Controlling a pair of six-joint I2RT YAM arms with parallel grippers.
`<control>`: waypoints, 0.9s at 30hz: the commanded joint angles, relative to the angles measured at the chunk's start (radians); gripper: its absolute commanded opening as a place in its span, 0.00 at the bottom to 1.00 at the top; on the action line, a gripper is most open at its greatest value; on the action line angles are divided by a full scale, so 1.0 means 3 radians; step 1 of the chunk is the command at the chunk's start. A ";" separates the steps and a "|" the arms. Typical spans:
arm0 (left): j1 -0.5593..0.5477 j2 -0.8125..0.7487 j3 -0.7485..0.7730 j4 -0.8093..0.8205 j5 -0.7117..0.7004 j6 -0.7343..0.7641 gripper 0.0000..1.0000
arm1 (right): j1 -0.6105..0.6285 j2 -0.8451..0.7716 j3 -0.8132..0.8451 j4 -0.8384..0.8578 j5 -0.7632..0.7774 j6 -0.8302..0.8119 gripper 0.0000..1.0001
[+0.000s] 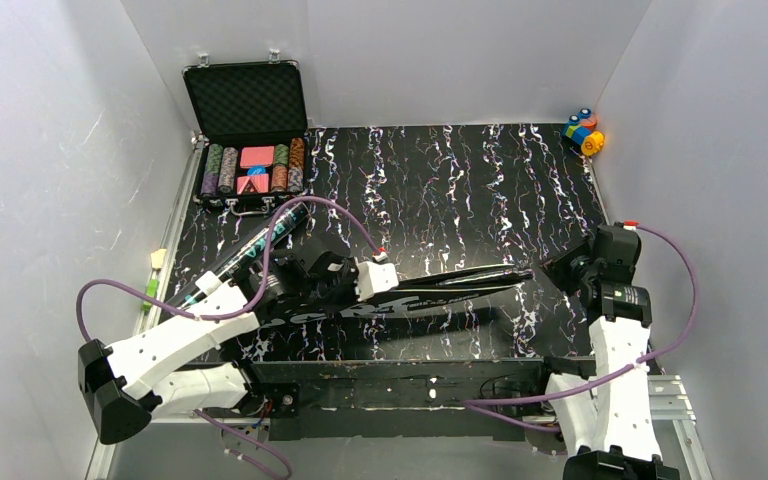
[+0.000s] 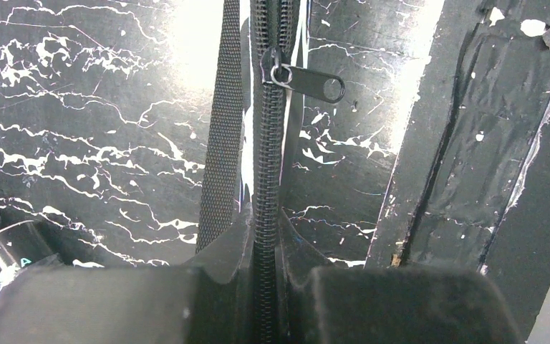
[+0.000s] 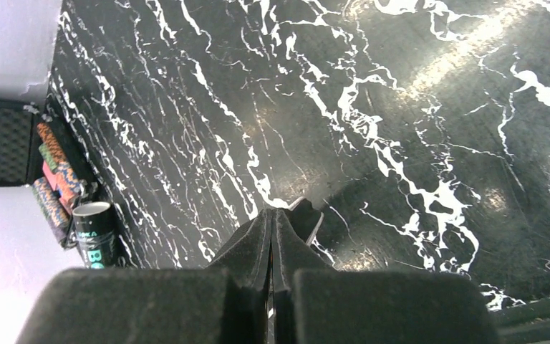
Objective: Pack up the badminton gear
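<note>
Left end effector (image 2: 265, 287) pinching bag (image 1: 400, 305) zipper edge | right end effector (image 3: 272, 283) closed and empty near bag tip | 1 bag | 1 tube (image 1: 245, 258)

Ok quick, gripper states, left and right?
Left gripper: closed on the racket bag, at its zipper.
Right gripper: closed, empty, near the racket bag's narrow end.

A black fabric racket-shaped bag (image 1: 430, 295) lettered "SPORT" lies at six o'clock, handle end toward three. A long dark tube with teal lettering (image 1: 260, 245) lies diagonally at nine o'clock.
</note>
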 commanded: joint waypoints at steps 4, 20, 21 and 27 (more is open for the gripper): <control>0.0020 -0.0070 0.0051 0.0374 0.0101 -0.0002 0.00 | -0.0019 0.0028 -0.0111 0.0226 -0.0299 -0.0023 0.01; 0.0034 -0.0062 0.0115 0.0426 0.0115 0.0027 0.00 | 0.0135 0.0016 -0.0318 0.0482 -0.0785 0.0230 0.01; 0.0035 -0.0057 0.0125 0.0430 0.0117 0.0028 0.00 | 0.0207 0.0007 -0.0338 0.0514 -0.0779 0.0289 0.01; 0.0035 -0.0018 0.0168 0.0471 0.0140 0.0040 0.00 | 0.0936 0.0074 -0.0378 0.0681 -0.0468 0.0649 0.01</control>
